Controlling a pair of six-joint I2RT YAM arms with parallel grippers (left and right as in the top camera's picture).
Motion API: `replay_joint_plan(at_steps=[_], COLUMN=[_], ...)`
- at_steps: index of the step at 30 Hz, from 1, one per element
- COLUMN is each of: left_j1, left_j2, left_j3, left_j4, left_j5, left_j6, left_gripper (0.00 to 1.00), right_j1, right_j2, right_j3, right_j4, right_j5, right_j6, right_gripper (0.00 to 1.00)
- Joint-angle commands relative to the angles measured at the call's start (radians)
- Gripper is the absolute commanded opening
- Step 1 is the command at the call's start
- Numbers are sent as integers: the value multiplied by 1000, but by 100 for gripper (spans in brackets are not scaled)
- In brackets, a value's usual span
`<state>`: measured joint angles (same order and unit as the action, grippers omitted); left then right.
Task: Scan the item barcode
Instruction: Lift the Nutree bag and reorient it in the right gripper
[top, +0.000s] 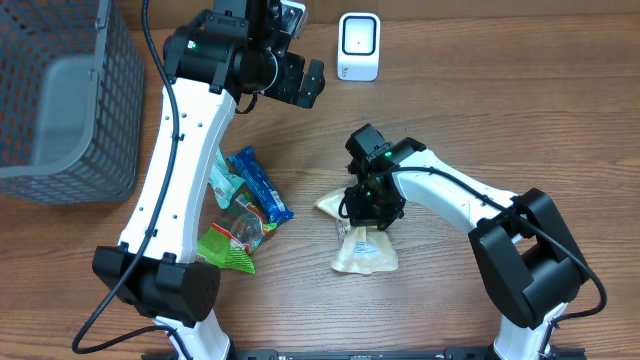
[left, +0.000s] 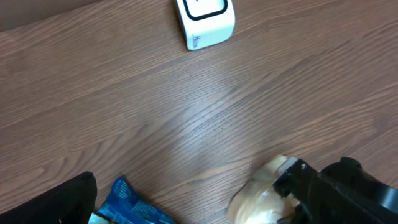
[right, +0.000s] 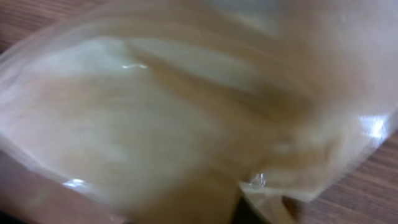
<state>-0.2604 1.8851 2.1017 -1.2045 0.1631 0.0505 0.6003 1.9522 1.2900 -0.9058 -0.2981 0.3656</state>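
Now | left fingers (top: 314, 78) wide, empty | right fingers (top: 370, 212) on one pouch (top: 366, 256), grip unclear

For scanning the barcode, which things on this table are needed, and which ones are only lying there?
Needed: beige pouch, with the right tool down on it; white scanner.

Only lying there: blue packet; green packet; grey basket.

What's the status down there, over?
Left end effector open near small white box scanner. Right end effector down on beige translucent plastic pouch, grip unclear. Nothing between pouch and scanner.
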Motion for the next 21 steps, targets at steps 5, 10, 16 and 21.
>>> replay_joint_plan(at_steps=[5,10,16,21], left_j1=[-2,1,15,15], left_j2=[12,12,12,12], left_j3=[8,8,8,8], left_j4=[8,9,16,16], left_j5=[-53,-158,-185,-184], left_j6=[-2,-21,-55,-55], left_gripper=[100,100,100,100], right_j1=[-37,-82,-131,-203], right_j2=[19,9,-60,-94], right_j3=[113,164,232,320], right_j4=[-4,5,-18,-97], right_j5=[22,61,61,-191], right_j6=[-4,-3,-107,-352], right_gripper=[4,4,4,4])
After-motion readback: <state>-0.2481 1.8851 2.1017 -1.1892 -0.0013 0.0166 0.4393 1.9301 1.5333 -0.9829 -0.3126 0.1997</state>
